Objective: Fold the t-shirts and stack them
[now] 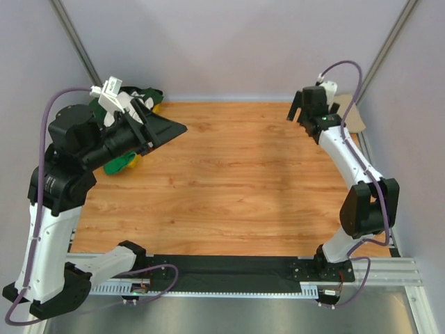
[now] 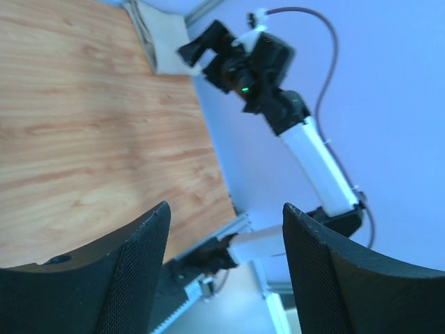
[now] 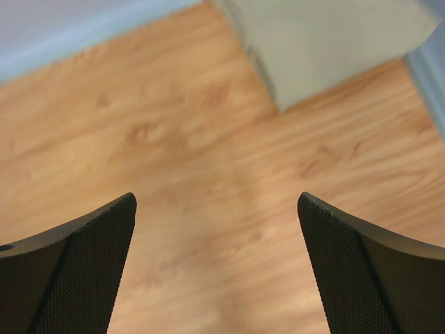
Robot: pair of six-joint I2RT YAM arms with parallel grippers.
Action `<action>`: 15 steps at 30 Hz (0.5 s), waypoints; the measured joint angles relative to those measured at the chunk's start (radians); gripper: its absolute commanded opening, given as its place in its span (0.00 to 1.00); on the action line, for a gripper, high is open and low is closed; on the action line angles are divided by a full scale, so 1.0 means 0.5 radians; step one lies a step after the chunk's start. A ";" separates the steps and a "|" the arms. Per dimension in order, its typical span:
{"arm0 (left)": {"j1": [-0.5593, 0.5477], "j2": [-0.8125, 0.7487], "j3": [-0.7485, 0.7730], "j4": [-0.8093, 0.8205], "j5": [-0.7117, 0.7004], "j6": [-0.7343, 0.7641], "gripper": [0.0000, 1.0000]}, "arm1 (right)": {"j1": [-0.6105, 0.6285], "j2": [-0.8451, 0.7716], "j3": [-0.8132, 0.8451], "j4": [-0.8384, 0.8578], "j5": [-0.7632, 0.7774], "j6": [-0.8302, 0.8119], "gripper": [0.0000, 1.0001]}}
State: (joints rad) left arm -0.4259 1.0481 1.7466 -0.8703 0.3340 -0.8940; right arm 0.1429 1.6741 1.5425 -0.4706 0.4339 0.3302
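Note:
A folded tan t-shirt (image 1: pixel 353 115) lies at the table's far right corner; it also shows in the left wrist view (image 2: pixel 164 40) and in the right wrist view (image 3: pixel 327 42). Dark green cloth (image 1: pixel 149 94) and bright green cloth (image 1: pixel 119 164) are heaped at the far left, mostly hidden behind my left arm. My left gripper (image 1: pixel 177 130) is raised above the table's left side and points right, open (image 2: pixel 226 209) with nothing between its fingers. My right gripper (image 1: pixel 294 110) hovers just left of the tan t-shirt, open (image 3: pixel 217 198) over bare wood.
A sliver of yellow (image 1: pixel 159 106) shows beside the green heap. The wooden tabletop (image 1: pixel 243 181) stretches between the two arms. Grey walls close in the back and sides, and a black rail (image 1: pixel 229 268) runs along the near edge.

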 measured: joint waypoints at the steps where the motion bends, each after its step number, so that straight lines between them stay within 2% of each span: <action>1: 0.000 0.009 0.024 -0.010 0.037 -0.061 0.75 | 0.069 -0.046 -0.099 -0.043 -0.020 0.052 1.00; 5: 0.000 0.057 0.093 -0.044 0.130 -0.211 0.78 | 0.283 -0.098 -0.433 -0.198 -0.089 0.207 1.00; 7: 0.000 0.086 0.138 -0.074 0.127 -0.244 0.83 | 0.326 -0.109 -0.547 -0.269 -0.136 0.271 1.00; 12: 0.022 0.064 0.206 -0.101 0.070 -0.264 0.83 | 0.350 -0.243 -0.633 -0.376 -0.208 0.391 1.00; 15: 0.063 0.033 0.269 -0.156 -0.032 -0.268 0.87 | 0.407 -0.384 -0.633 -0.369 -0.269 0.442 1.00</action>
State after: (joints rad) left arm -0.3943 1.0645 1.8812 -0.9485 0.3180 -1.0279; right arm 0.3462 1.4822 1.2259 -0.6548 0.2996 0.5510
